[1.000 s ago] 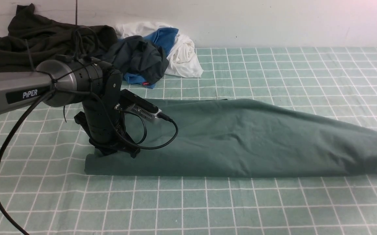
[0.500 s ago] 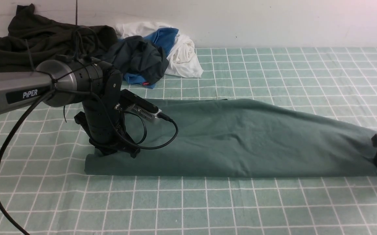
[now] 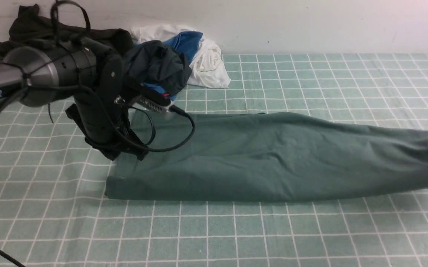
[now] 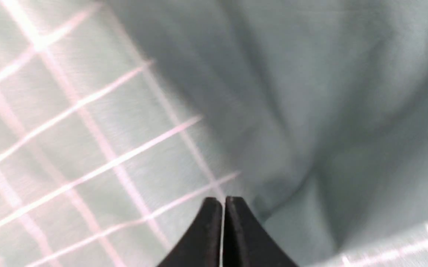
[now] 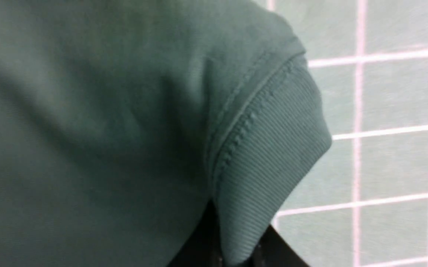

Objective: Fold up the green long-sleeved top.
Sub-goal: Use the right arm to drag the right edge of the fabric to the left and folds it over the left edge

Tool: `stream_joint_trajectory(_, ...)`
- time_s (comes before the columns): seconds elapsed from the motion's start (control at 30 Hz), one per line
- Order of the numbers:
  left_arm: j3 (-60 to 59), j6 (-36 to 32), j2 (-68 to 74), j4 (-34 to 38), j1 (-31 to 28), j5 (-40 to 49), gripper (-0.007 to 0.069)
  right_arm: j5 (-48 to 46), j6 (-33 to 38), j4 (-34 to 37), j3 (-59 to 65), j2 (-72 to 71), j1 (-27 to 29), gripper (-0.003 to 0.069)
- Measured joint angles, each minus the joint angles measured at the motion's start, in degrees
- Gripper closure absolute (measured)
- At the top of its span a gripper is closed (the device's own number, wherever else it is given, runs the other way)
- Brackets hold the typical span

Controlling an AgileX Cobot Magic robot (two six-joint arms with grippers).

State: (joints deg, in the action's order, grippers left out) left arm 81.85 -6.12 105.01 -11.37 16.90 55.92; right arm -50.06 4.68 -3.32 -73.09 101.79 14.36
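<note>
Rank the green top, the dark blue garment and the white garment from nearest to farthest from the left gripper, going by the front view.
1. green top: its left end is just below the left gripper.
2. dark blue garment: just behind the gripper, toward the back.
3. white garment: at the back, farther to the right.

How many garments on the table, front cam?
5: green top mid-table; olive garment, slate garment, blue garment, white garment piled rear left. More may be buried.
</note>
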Motion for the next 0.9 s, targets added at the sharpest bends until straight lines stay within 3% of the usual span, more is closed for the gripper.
stream_joint_trajectory(0.1, -0.7, 1.1, -6.9, -0.7, 0.0, 1.4, 0.0628, -1.1, -0.5, 0.2, -2.3, -5.4, -1.3, 0.0641)
stream_joint_trajectory(0.27, -3.1, 3.1, -17.0, -2.0, -0.1, 2.6, 0.0628, -2.9, 3.7, 5.0, -9.4, -10.8, -9.5, 0.0641)
stream_joint_trajectory(0.37, -5.3, 3.8, -24.5, -2.2, -0.1, 4.5, 0.0628, -3.8, 6.9, 10.3, -17.3, -9.9, -20.8, 0.0641)
stream_joint_trajectory(0.6, -11.8, 4.7, -37.5, -2.2, -0.1, 5.2, 0.0628, -2.6, 7.6, 14.9, -28.9, 1.9, -42.0, 0.0641)
stream_joint_trajectory(0.63, -12.0, 4.7, -37.9, -2.2, -0.1, 5.2, 0.0628, -2.4, 7.6, 15.0, -28.9, 1.9, -42.0, 0.0641)
stream_joint_trajectory(0.7, -15.2, 5.4, -42.8, -2.2, -0.1, 5.4, 0.0628, 1.3, 7.7, 15.5, -31.7, 8.6, -48.3, 0.0641)
stream_joint_trajectory(0.9, -22.4, 6.1, -51.6, -2.2, -0.1, 5.5, 0.0628, 9.2, 8.8, 16.6, -35.0, 19.7, -55.1, 0.0613)
